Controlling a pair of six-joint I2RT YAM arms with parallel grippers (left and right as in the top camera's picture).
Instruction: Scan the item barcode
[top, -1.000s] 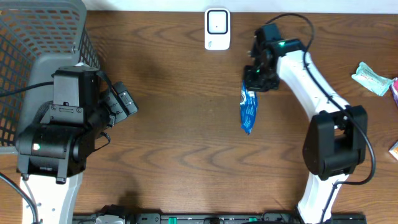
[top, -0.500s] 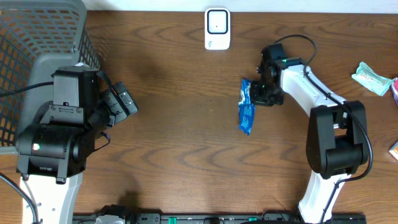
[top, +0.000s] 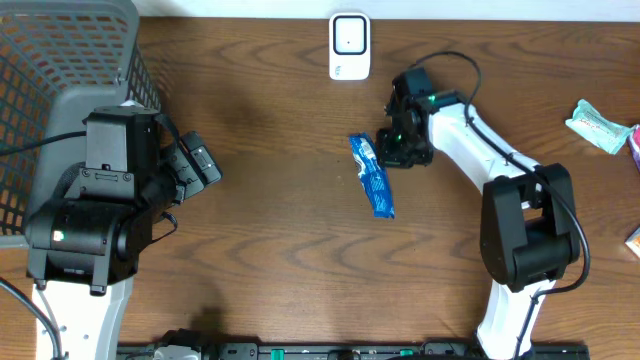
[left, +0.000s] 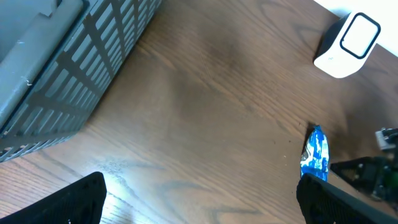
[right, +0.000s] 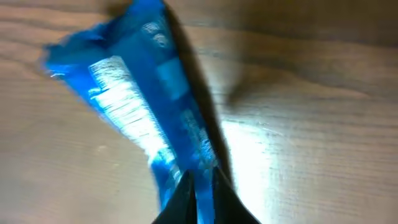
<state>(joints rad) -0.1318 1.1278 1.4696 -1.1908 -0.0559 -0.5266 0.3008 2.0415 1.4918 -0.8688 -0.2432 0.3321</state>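
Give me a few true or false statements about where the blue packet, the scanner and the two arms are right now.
1. The right fingers are shut beside the blue packet. True.
2. The blue packet is inside the basket. False: it is over the table, well right of the basket.
3. The left fingers are spread wide with nothing between them. True.
4. The white scanner sits at the table's near edge, between the arm bases. False: it sits at the far edge, beyond the packet.
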